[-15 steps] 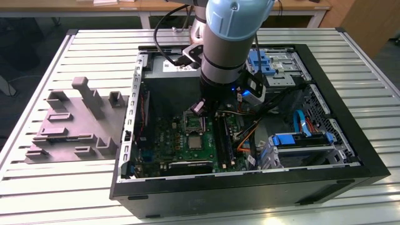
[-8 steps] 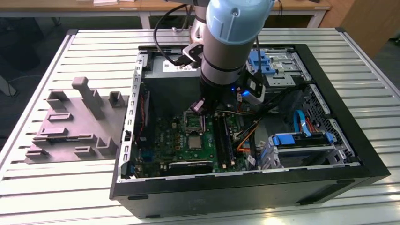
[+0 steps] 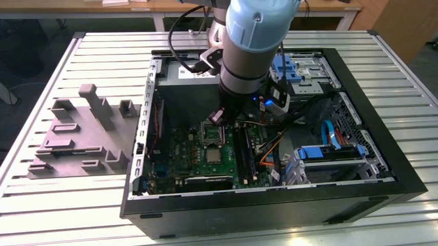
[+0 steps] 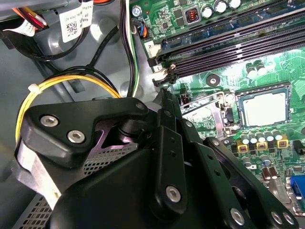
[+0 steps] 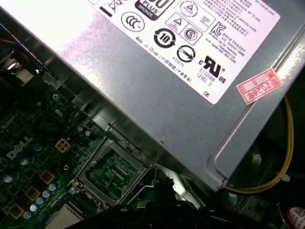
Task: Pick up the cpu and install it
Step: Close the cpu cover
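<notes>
Counter (image 3: 68,215) slats carry the big open computer case (image 3: 383,169), and that is the largest thing I see from here. Beside it, toward the exterior view's left, sits a grey plastic tray (image 3: 75,138) with upright blocks. Inside the case lies the green board (image 3: 188,159), with the grey power box (image 5: 157,90) at the far end.

My arm (image 3: 250,46) reaches straight down into the case, and the gripper (image 3: 226,119) hangs low over the board, right above the open metal bracket (image 3: 212,134).

The cpu (image 3: 214,156) is the little flat silver square. It lies flat in the socket on the board, just past the bracket, on the side nearer the front edge of the case in the exterior view. In the second wrist view the cpu (image 4: 266,108) shines pale inside its frame, apart from the black gripper parts. It is square, so no side is the long one.

The gripper is closed. I see nothing in it. To me the chip looks already seated, with the bracket lid still up.
</notes>
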Tool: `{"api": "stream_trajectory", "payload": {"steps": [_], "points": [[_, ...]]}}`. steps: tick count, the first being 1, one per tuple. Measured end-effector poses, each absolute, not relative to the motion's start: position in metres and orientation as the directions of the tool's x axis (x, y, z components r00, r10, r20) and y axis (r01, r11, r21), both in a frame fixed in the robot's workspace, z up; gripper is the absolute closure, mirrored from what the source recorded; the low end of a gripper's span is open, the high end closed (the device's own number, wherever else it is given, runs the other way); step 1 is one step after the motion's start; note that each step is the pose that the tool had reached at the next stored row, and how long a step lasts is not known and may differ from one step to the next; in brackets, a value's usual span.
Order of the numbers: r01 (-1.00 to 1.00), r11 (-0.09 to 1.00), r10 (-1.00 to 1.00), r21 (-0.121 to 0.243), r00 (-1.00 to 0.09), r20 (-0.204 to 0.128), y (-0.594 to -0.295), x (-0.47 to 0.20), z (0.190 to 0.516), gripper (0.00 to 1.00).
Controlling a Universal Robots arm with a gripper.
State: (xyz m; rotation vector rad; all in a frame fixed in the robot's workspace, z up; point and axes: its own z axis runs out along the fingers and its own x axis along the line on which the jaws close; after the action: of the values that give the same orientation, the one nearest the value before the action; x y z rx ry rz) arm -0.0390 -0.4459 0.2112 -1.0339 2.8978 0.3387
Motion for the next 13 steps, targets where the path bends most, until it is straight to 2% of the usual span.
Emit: {"api": "stream_trajectory", "payload": {"steps": [13], "points": [[-0.630,0.752,-0.620,0.192,-0.776,-0.119,-0.4439,-0.0390,0.2069,0.89]]}}
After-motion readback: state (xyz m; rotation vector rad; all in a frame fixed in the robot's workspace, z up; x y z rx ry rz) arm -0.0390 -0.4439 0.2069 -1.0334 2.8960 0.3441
